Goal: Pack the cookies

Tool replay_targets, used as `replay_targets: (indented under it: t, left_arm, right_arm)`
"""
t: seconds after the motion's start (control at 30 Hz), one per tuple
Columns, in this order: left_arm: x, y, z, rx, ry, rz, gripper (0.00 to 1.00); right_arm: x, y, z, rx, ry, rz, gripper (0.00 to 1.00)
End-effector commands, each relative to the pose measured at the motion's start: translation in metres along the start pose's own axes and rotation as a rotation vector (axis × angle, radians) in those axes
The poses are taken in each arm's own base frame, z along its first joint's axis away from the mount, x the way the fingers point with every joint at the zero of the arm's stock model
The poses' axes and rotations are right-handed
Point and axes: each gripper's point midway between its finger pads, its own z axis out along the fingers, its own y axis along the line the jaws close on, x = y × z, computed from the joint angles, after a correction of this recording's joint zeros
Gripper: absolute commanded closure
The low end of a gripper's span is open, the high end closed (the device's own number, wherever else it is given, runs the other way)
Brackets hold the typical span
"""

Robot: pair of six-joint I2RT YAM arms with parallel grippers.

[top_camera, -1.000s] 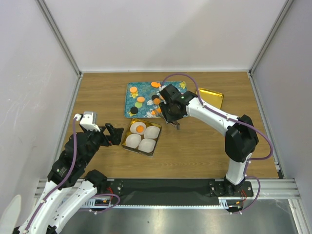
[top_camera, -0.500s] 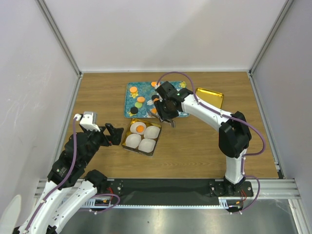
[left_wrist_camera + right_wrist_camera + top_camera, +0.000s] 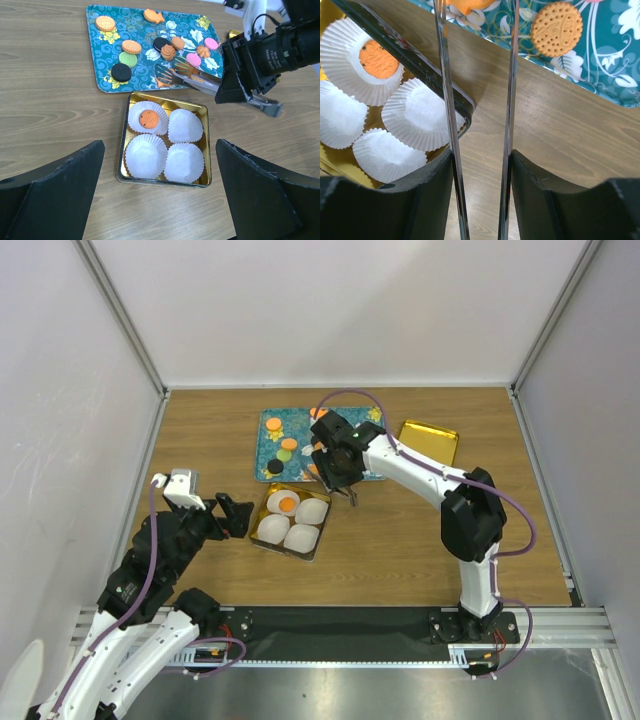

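Several cookies [image 3: 131,46] lie on the teal tray [image 3: 100,75], in orange, green, pink and dark brown. One orange cookie [image 3: 148,119] sits in the far-left paper cup of the gold box [image 3: 122,165]. My right gripper [image 3: 480,160] is shut on metal tongs [image 3: 445,100]. The tong arms are apart, and their tips straddle an orange cookie [image 3: 467,5] at the tray's near edge. The tongs also show in the left wrist view [image 3: 200,85]. My left gripper [image 3: 160,160] is open and empty, just left of the box.
The box [image 3: 262,543] holds several white paper cups [image 3: 184,162], three of them empty. A gold lid [image 3: 430,440] lies right of the tray [image 3: 268,452]. White walls enclose the wooden table on three sides.
My right arm has moved slightly left with the tongs, still at the tray's near edge. The left arm has not moved.
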Motion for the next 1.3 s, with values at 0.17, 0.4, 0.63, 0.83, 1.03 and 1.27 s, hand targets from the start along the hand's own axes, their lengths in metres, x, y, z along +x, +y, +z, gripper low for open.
replay_targets:
  t: [0.17, 0.4, 0.63, 0.83, 1.03, 1.27]
  left_arm:
    - [-0.005, 0.001, 0.0, 0.0, -0.027, 0.01, 0.0]
    - [-0.006, 0.001, 0.0, 0.001, -0.03, 0.009, 0.0]
    - [-0.006, 0.001, 0.0, -0.003, -0.029, 0.008, 0.0]
    - [-0.005, 0.001, 0.0, -0.003, -0.028, 0.008, 0.0]
    - [-0.005, 0.001, 0.001, -0.004, -0.026, 0.009, 0.0]
    - [-0.006, 0.001, 0.0, -0.003, -0.029, 0.008, 0.0]
  right_arm:
    - [-0.009, 0.008, -0.001, -0.011, -0.006, -0.03, 0.5]
    - [-0.015, -0.013, -0.009, -0.001, -0.018, 0.013, 0.58]
    - [-0.029, -0.041, -0.026, 0.015, -0.08, 0.085, 0.61]
    - [-0.035, -0.051, -0.031, 0.006, -0.115, 0.134, 0.61]
    - [-0.038, -0.053, -0.032, 0.001, -0.131, 0.153, 0.61]
    - [-0.045, -0.046, -0.035, -0.041, -0.155, 0.178, 0.59]
